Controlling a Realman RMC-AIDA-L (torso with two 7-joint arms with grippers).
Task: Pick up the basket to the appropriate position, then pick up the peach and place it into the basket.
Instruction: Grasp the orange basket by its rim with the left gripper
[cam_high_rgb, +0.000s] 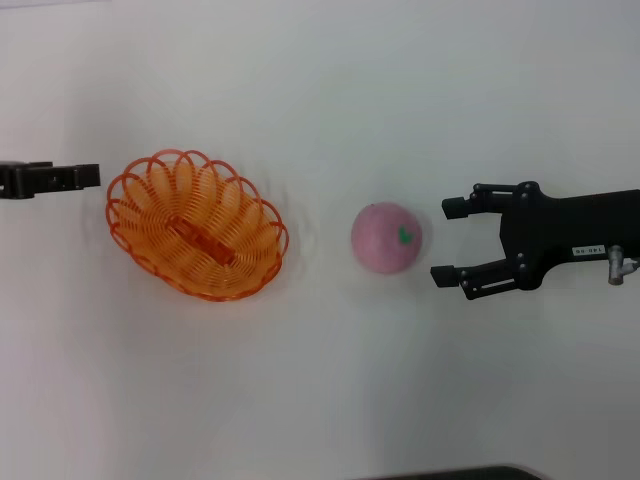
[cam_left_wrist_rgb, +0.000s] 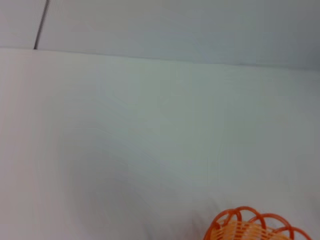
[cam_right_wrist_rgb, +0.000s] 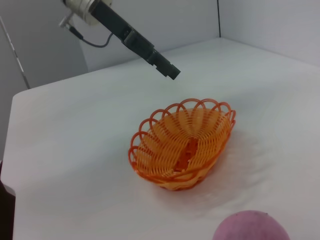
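White tabletop (cam_high_rgb: 320, 400) fills the head view, with pale walls rising behind it in the wrist views. At centre-left of the head view the basket (cam_high_rgb: 197, 225) sits tilted on the diagonal, its flat orange bar showing through the looped wire; nothing lies in it. The peach (cam_high_rgb: 386, 237) rests right of centre, well apart from the basket, leaf mark facing the right gripper (cam_high_rgb: 448, 240). That gripper comes in from the right edge with its two fingers spread wide and holding nothing, their tips just beside the peach and level with it, a pose that looks set for closing around the fruit. The left gripper (cam_high_rgb: 88, 177) reaches in from the left edge, near the basket's upper-left rim but apart from it; whether it is released or clenched I cannot tell. The right wrist view adds what the head view lacks: the left arm hangs above the table beyond the basket rather than touching it, and the peach's top shows at the lower right. The left wrist view offers only a few rim loops at its lower right.
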